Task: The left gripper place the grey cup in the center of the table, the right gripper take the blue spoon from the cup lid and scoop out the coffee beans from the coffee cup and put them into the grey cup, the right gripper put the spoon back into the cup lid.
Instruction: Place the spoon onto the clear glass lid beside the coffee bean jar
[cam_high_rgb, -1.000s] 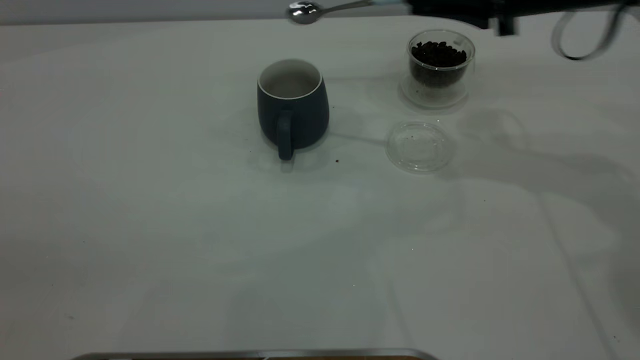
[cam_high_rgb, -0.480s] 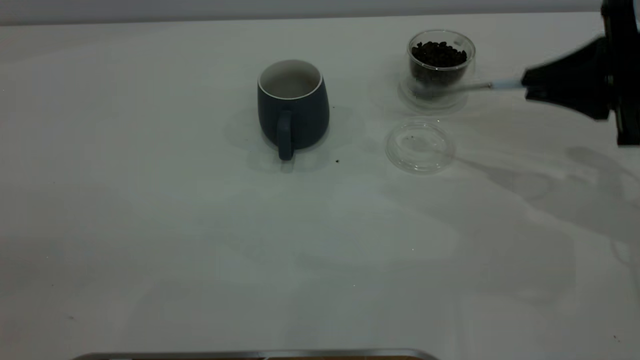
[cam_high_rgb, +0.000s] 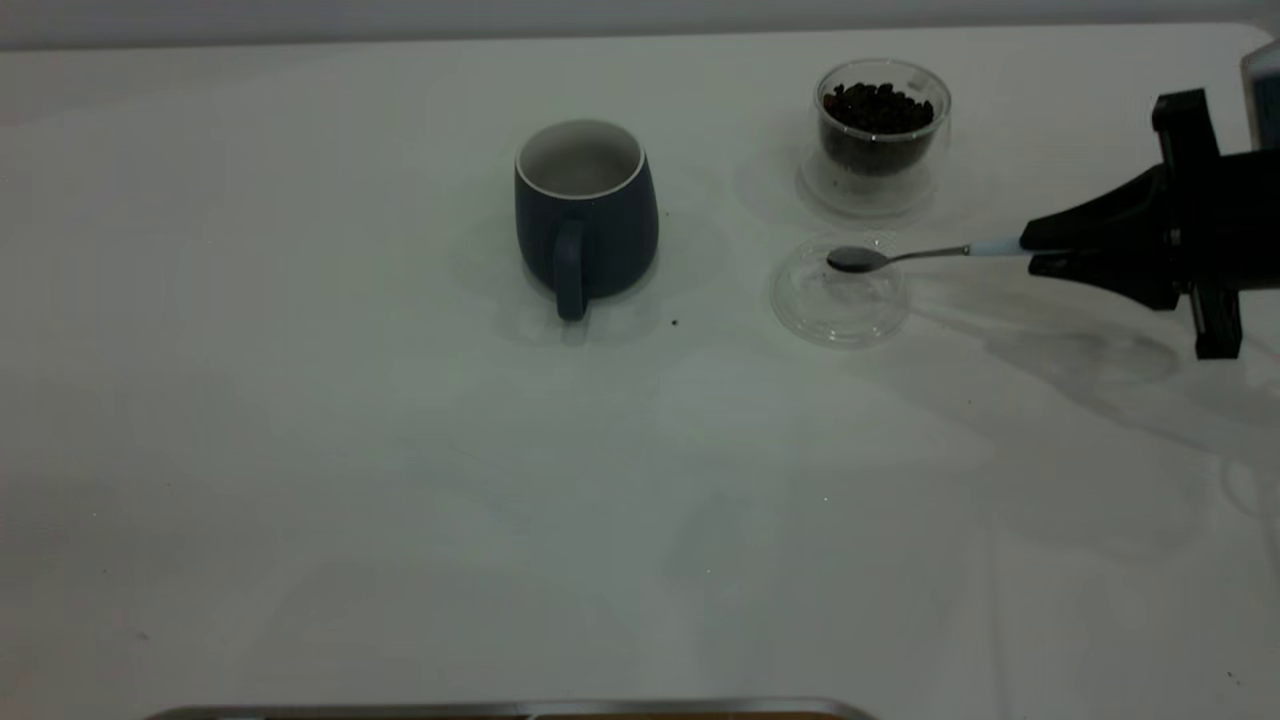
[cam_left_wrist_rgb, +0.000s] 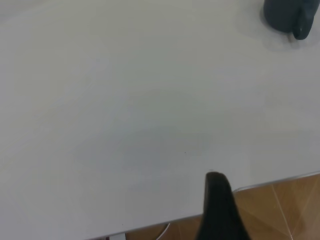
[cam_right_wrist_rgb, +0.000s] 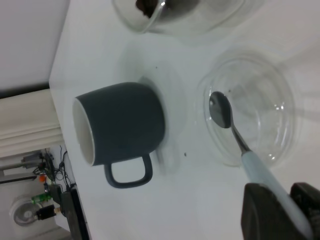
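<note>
The grey cup (cam_high_rgb: 585, 215) stands upright mid-table, handle toward the camera; it also shows in the right wrist view (cam_right_wrist_rgb: 125, 122). To its right the coffee cup (cam_high_rgb: 880, 135) holds the coffee beans (cam_high_rgb: 878, 105). In front of it lies the cup lid (cam_high_rgb: 838, 295). My right gripper (cam_high_rgb: 1035, 255) comes in from the right edge, shut on the pale handle of the blue spoon (cam_high_rgb: 900, 257). The spoon's bowl hovers low over the lid and looks empty (cam_right_wrist_rgb: 220, 109). My left gripper (cam_left_wrist_rgb: 220, 200) is parked at the table's near edge, far from the cup.
The white table (cam_high_rgb: 400, 480) stretches wide and bare to the left and front of the cup. A few dark specks (cam_high_rgb: 674, 322) lie near the grey cup. A metal strip (cam_high_rgb: 500, 710) runs along the front edge.
The right gripper carried the spoon from high above the back of the table, swung right past the coffee cup, and lowered it so the bowl now sits over the lid.
</note>
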